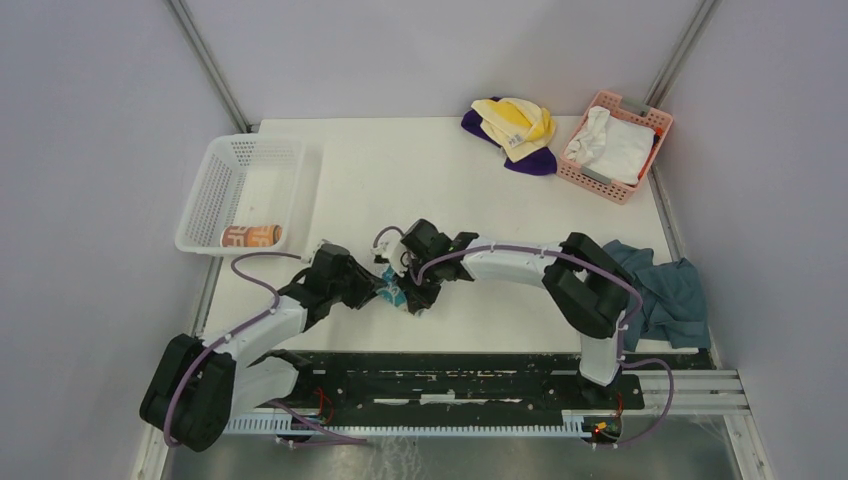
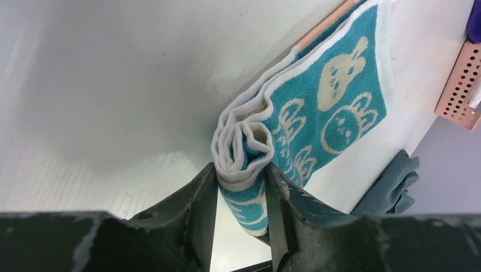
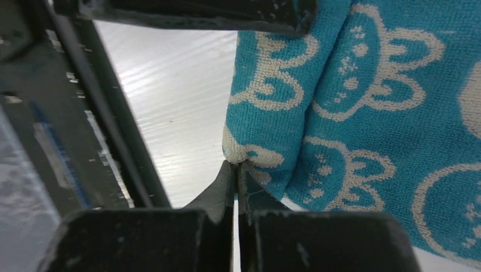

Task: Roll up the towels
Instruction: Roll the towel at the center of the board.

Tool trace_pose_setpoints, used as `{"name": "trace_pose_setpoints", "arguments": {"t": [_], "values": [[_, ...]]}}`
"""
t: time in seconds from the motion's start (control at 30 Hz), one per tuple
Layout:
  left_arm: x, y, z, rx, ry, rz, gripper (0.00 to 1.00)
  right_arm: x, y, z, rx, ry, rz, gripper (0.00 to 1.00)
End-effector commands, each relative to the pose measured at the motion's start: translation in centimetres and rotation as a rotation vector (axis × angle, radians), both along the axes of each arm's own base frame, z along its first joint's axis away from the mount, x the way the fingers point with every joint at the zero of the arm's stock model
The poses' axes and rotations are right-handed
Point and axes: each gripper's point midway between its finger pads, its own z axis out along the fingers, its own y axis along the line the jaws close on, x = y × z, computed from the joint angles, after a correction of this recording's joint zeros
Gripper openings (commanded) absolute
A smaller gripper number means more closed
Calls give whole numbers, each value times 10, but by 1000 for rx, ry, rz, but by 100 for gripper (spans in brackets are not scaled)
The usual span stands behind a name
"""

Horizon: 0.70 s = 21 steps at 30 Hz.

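Teal towel (image 2: 340, 96), part-rolled: my left fingers (image 2: 201, 195) pinch its left end, axis running right; right fingers (image 3: 224, 184) pressed together at hem.

teal towel (image 1: 393, 293): mostly hidden, top view | pink basket (image 2: 460, 85): cut off at right edge, left wrist view

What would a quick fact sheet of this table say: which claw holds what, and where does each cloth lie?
teal towel: middle of the table, near end rolled, rest flat
left claw: closed around the rolled end
right claw: shut, tips at the towel's edge; unclear whether it pinches cloth
white basket: far left, one rolled orange towel inside
yellow towel: heaped on the purple towel, far side, unrolled
pink basket: far right, holds a white cloth
blue-grey cloth: crumpled at the right edge
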Motion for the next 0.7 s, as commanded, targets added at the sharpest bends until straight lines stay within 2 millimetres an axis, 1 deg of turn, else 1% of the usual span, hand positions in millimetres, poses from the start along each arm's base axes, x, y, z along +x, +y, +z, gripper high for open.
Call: {"name": "trace_pose_setpoints", "arguments": {"t": [0.0,0.03,0.13,0.27,0.37,0.53,0.67], "values": [[5,9,19,62,-61,-7,45,-17,23,41,251,372,26,1],[5,10,21,64,-63,-8,47,-17,26,46,285,420,22,1],[6,9,26,61,-79,-12,54,-9,25,42,334,557,-17,0],[9,8,33,39,-107,-6,62,0,21,30,339,711,-86,1],[10,6,35,20,-122,-8,66,11,20,22,363,784,-148,1],[12,2,32,4,-122,-20,67,26,11,2,370,873,-264,1],[18,-1,30,1,-133,-23,66,28,5,-6,358,901,-297,0]]}}
